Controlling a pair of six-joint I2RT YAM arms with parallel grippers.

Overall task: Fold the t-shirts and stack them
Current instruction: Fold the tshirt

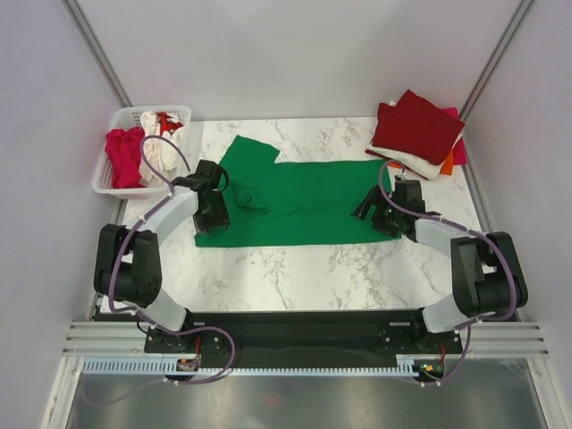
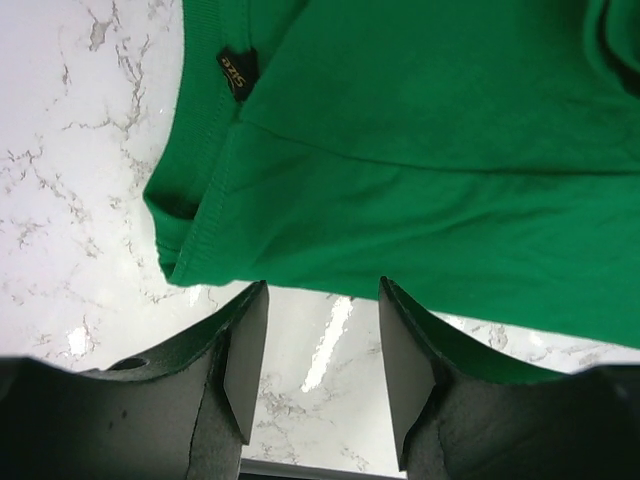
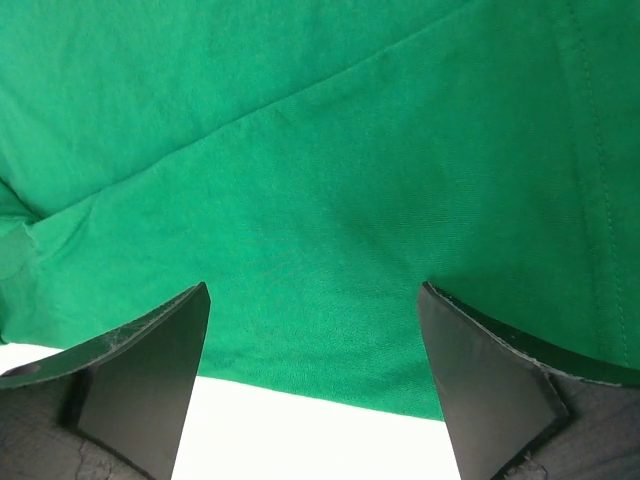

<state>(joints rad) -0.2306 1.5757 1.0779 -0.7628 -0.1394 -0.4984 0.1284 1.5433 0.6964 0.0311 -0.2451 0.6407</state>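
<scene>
The bright green t-shirt (image 1: pixel 295 201) lies spread on the marble table, partly folded, one sleeve pointing to the back left. My left gripper (image 1: pixel 213 207) is open at its left end, by the collar; in the left wrist view the collar with its black label (image 2: pixel 236 73) lies just beyond my open gripper (image 2: pixel 318 300). My right gripper (image 1: pixel 375 213) is open at the shirt's right edge; in the right wrist view the green cloth (image 3: pixel 330 200) fills the frame above my open gripper (image 3: pixel 312 345). Folded shirts are stacked at the back right, dark red (image 1: pixel 416 125) on top.
A white slatted basket (image 1: pixel 121 121) at the back left holds magenta (image 1: pixel 123 156), white and red shirts. The stack at the back right shows white, orange and magenta edges under the dark red one. Bare marble (image 1: pixel 313 277) lies in front of the green shirt.
</scene>
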